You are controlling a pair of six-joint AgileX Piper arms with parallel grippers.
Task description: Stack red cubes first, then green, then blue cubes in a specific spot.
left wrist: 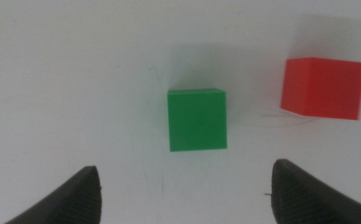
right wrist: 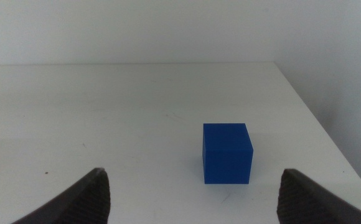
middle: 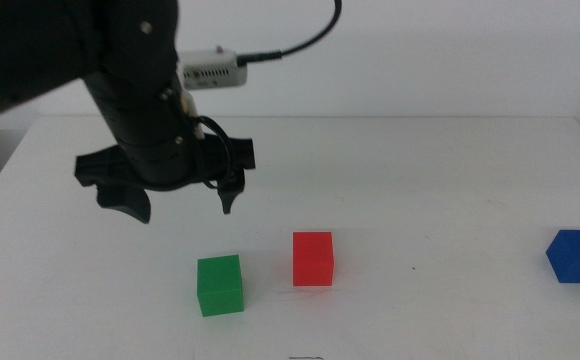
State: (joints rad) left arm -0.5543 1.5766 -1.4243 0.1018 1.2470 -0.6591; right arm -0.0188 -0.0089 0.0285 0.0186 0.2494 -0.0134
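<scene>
White counter [middle: 420,160] all round: the small matte red cube [middle: 313,259] sits mid-counter, the matching green cube [middle: 220,285] just beside it, the deep-blue cube [middle: 577,255] well apart. Left gripper [middle: 185,205] hovers spread above the green cube, empty. Right gripper [right wrist: 196,196] is spread, facing the blue cube.

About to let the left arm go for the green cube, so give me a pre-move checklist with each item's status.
1. Left claw open: ok, jaws spread wide.
2. Left claw holds nothing: ok.
3. Green cube lined up between the jaws: ok in the left wrist view.
4. Red cube apart from the green cube: ok, bare table between them.
5. Blue cube out of the way: ok, far right.
6. Right claw clear of the path: ok, open, facing the blue cube.
</scene>
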